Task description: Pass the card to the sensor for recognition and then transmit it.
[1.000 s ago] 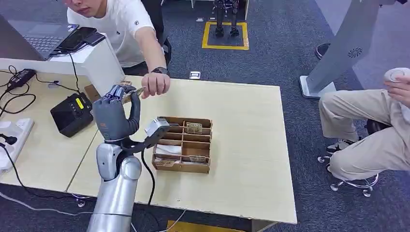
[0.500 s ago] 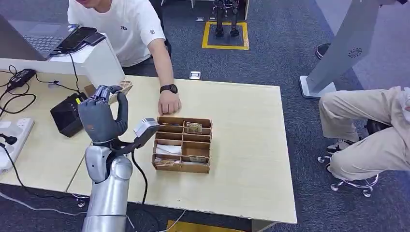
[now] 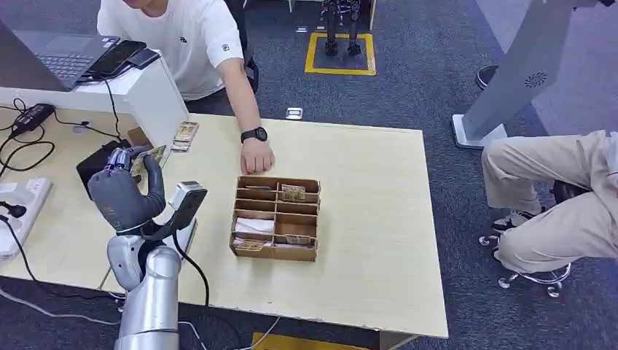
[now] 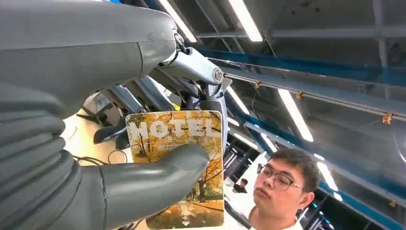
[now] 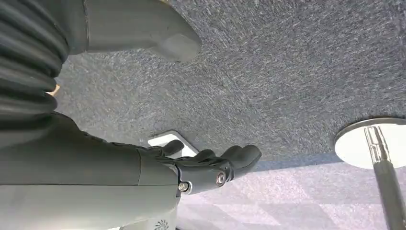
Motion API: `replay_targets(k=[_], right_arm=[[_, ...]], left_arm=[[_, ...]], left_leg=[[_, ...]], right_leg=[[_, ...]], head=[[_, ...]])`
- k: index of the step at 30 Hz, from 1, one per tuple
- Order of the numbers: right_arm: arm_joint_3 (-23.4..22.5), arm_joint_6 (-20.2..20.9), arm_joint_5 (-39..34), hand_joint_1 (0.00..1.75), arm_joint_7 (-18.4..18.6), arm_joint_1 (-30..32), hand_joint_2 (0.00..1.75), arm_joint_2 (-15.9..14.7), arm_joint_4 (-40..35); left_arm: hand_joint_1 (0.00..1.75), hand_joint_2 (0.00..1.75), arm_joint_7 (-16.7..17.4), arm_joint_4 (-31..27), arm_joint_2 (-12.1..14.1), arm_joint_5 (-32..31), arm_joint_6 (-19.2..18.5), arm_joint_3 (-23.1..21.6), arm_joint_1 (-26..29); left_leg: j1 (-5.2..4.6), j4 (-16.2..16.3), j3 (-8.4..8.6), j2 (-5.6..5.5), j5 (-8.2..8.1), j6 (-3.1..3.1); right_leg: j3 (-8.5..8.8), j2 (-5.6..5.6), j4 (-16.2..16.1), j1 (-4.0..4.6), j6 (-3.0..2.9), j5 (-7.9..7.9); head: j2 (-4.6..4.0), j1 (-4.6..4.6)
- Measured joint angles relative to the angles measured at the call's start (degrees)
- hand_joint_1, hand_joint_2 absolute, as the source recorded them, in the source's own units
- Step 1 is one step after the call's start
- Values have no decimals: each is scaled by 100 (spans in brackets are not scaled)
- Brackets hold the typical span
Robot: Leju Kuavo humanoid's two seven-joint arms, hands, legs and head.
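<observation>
**Left hand holds the hotel card up beside the black reader**

The left hand [image 3: 124, 193] is raised over the surface [image 3: 364, 219], its thumb and dark fingers closed on a card [image 4: 179, 163] printed with autumn trees and the word HOTEL. In the head view the card [image 3: 146, 157] sticks up from the fingertips, just in front of a black sensor box [image 3: 98, 162] that stands directly beyond the hand. Past the hand toward the far edge lies a small stack of cards [image 3: 185, 134]. To the hand's right sits a brown cardboard organiser [image 3: 277, 217] with cards in some compartments, and beyond it a person's hand [image 3: 257, 155] with a wristwatch rests flat on the pale wood. A laptop [image 3: 51, 58] and cables [image 3: 22, 138] lie on the neighbouring desk.

The right hand [image 5: 210, 165] hangs over grey carpet [image 5: 297, 72], fingers spread and holding nothing, near a round metal chair base [image 5: 371, 141]. Across the room a seated person's legs [image 3: 546, 197] are beside a grey stand [image 3: 510, 80], and a yellow floor marking [image 3: 339, 52] lies further off.
</observation>
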Motion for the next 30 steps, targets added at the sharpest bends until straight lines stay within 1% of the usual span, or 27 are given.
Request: replay_targets(k=[5,7,9,13,20,23,30], right_arm=[[0,0,-41,0,24,0,175,0,0],[0,0,-46,0,52,0,175,0,-2],[0,0,-46,0,68,0,175,0,-9],[0,0,-46,0,68,-1,175,0,-9],[0,0,-37,0,83,-1,175,0,-9],[0,0,-39,0,83,-1,175,0,-11],[0,0,-39,0,96,0,175,0,-37]], left_arm=[[175,175,103,55,-7,-9,0,59,37],[175,175,102,118,-4,182,-2,70,56],[175,175,119,203,-4,217,-2,76,82],[175,175,625,324,28,81,-2,11,146],[175,175,1357,811,133,-116,-2,-396,401],[175,175,1563,1014,175,-118,-2,-577,498],[175,175,1733,1336,218,-74,0,-796,598]], left_leg=[[0,0,0,1,0,0],[0,0,1,1,0,0],[0,0,0,1,0,0],[0,0,2,1,0,0],[-1,0,1,2,0,0],[0,0,1,2,0,0],[0,0,1,2,0,0]], right_leg=[[0,1,0,0,0,0],[0,1,0,0,0,0],[-1,1,0,0,0,0],[-1,2,0,0,0,0],[-1,2,-1,0,0,0],[-2,2,-1,0,0,0],[-2,2,-1,0,0,0]], head=[[0,0],[0,-2],[0,0],[0,0],[0,0],[0,-2],[0,0]])
